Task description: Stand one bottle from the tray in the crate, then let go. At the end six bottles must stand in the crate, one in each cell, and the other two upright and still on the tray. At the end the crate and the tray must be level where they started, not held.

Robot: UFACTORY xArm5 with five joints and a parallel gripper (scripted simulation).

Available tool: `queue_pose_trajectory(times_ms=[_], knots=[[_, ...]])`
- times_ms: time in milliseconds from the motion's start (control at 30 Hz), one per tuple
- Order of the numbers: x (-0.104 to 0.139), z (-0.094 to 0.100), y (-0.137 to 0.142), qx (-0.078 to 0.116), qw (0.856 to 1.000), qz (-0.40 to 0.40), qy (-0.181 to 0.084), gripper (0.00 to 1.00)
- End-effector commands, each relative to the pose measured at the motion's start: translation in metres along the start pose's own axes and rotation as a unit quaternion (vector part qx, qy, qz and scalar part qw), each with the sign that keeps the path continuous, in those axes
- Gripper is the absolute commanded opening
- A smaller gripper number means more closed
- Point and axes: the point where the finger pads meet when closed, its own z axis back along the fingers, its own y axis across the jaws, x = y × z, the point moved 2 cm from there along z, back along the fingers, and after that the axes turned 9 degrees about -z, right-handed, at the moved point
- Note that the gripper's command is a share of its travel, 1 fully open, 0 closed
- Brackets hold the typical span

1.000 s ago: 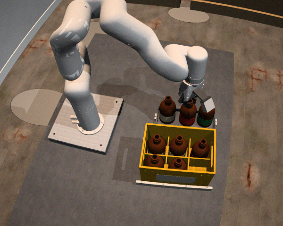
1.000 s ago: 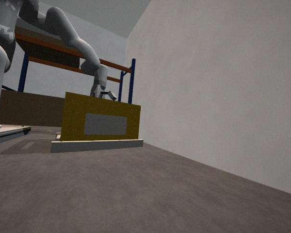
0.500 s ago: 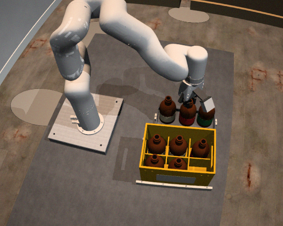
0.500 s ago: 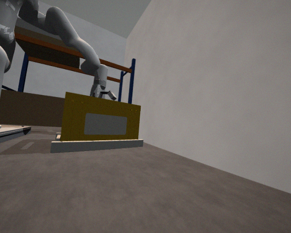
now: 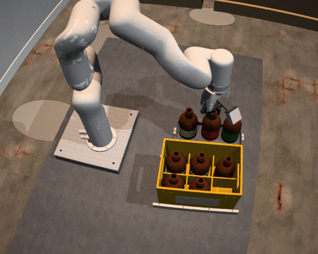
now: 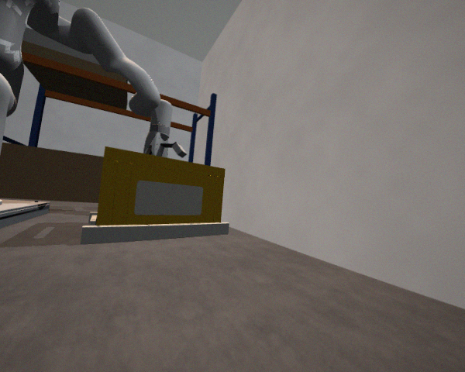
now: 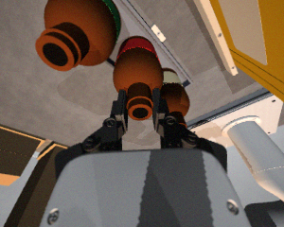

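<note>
Grey mat [image 5: 71, 213] underfoot, jaws clenched on the red-banded middle bottle's [image 5: 211, 126] neck on the tray [image 5: 241, 136] behind the crate [image 5: 199, 197]; lifted crooked, it could topple its close neighbours.

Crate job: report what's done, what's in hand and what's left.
Done: five brown bottles stand in the yellow crate; its front right cell is vacant. In hand: the end effector is shut on the neck of the red-labelled bottle, the middle of three on the tray. Left: lift it, stand it in the vacant cell, release, leaving the white-labelled bottle and green-labelled bottle upright.
</note>
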Motion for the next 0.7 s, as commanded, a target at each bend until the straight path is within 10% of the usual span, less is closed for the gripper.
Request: queue_pose_trajectory(times_ms=[0,667], knots=[[0.000,0.008,-0.001,-0.002,1.000,0.000,0.001,0.00],[0.001,0.026,0.000,-0.002,1.000,0.000,0.001,0.00]])
